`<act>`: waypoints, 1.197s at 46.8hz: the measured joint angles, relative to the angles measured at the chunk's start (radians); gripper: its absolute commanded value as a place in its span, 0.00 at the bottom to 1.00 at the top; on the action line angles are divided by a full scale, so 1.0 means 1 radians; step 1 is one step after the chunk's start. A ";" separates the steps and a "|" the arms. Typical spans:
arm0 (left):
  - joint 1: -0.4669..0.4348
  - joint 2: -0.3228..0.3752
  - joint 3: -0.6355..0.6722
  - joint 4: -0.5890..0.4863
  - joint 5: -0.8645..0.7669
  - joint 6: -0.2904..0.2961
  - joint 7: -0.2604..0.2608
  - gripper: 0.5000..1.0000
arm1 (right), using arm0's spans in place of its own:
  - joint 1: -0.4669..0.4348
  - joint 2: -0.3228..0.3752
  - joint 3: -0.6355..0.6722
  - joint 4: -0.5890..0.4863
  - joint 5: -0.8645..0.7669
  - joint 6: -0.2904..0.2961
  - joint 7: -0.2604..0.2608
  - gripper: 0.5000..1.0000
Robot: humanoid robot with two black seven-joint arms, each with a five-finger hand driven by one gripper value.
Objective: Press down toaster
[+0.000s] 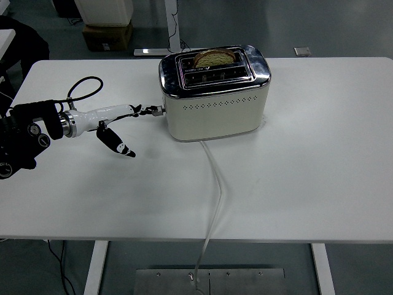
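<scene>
At twelve o'clock on the white table sits the cream toaster, its bread slice sunk nearly flush in the slot. At the toaster's nine o'clock end, the left hand has extended fingertips touching the lever, thumb splayed down, gripping nothing. The narrow contact could slip off sideways, letting the lever spring up unlatched.

We see our left hand touching the toaster lever, bread sunk low in its slot.
</scene>
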 measured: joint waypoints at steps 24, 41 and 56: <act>0.051 -0.019 0.002 0.061 -0.060 0.005 -0.004 1.00 | 0.000 0.000 0.000 0.000 0.000 0.000 0.000 1.00; 0.037 0.013 -0.005 0.090 -0.653 -0.003 -0.003 1.00 | 0.000 0.000 0.000 0.000 0.000 0.000 0.000 1.00; 0.076 0.017 -0.010 0.096 -0.973 0.008 -0.011 1.00 | 0.000 0.000 0.000 0.000 0.000 0.000 0.000 1.00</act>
